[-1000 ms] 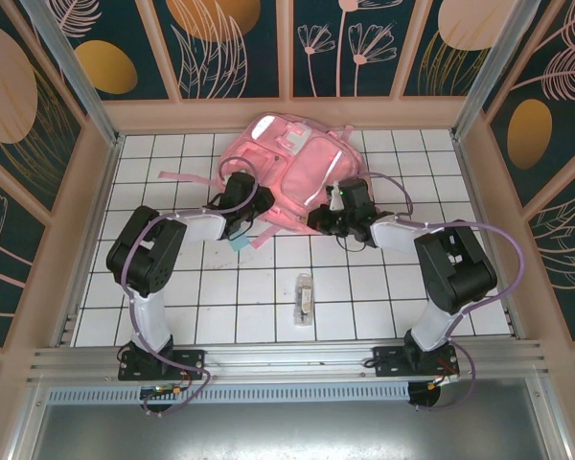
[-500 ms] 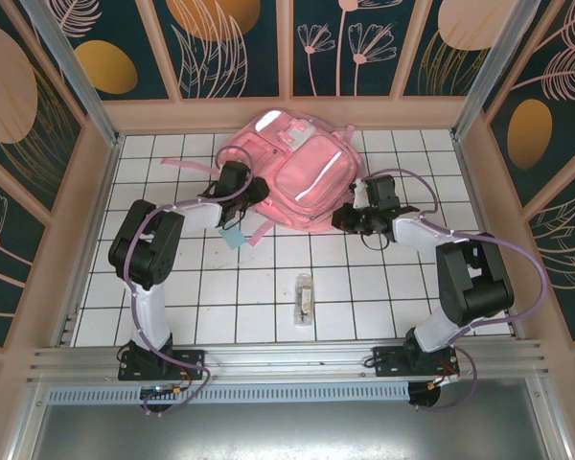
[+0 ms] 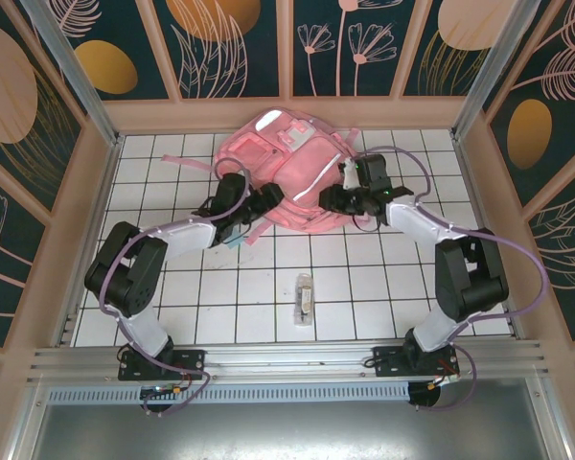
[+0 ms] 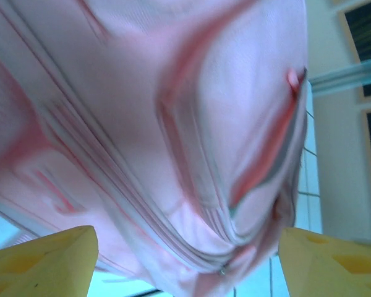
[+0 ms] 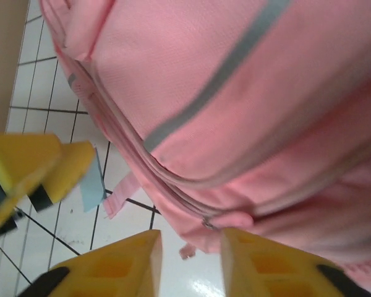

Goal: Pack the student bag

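Note:
The student bag (image 3: 297, 168) is a large pink backpack with shiny strips, lying at the back middle of the tiled table. My left gripper (image 3: 259, 204) is at its near left edge. In the left wrist view the yellow fingers (image 4: 43, 263) stand wide apart and open, with the bag's zipped seam (image 4: 173, 124) bulging just above them. My right gripper (image 3: 328, 198) is at the bag's near right edge. Its fingertips (image 5: 111, 266) are a little apart with nothing between them, just below a zipper pull (image 5: 207, 223) on the bag (image 5: 235, 93).
A small clear packet (image 3: 304, 297) lies on the tiles in front of the arms. A light blue scrap (image 3: 235, 240) and a loose pink strap (image 3: 187, 165) lie by the left arm. Low walls ring the table.
Both grippers have opened, the left one widely. The bag stayed roughly in place, and both arms rose a little at its near edge.

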`<action>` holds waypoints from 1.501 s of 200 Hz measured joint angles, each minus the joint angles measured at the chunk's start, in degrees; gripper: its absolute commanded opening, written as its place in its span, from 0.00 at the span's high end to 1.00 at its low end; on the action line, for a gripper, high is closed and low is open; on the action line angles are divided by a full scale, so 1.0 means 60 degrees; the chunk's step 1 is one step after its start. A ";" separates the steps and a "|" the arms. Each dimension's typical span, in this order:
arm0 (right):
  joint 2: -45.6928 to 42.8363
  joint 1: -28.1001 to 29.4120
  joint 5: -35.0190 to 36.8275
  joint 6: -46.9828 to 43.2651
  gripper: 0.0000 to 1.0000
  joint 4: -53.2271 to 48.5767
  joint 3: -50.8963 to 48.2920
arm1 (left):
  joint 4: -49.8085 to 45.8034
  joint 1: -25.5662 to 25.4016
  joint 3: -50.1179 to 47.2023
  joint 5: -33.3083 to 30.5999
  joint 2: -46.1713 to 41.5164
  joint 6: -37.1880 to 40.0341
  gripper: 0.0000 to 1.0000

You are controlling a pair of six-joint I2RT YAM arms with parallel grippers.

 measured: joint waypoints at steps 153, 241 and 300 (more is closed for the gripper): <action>0.2284 0.0470 0.0572 -0.1836 0.53 -0.1155 0.1373 | 0.1606 -0.0178 0.0073 -0.0076 0.2065 -0.0973 0.60; 0.2306 0.0820 0.0109 -0.2138 0.63 -0.0790 0.0911 | 0.1497 -0.0095 0.0350 -0.0073 0.2266 -0.0947 0.61; 0.2699 0.0954 0.0127 -0.2153 0.86 -0.0809 0.1137 | 0.1446 -0.0025 0.0368 -0.0073 0.2266 -0.0918 0.60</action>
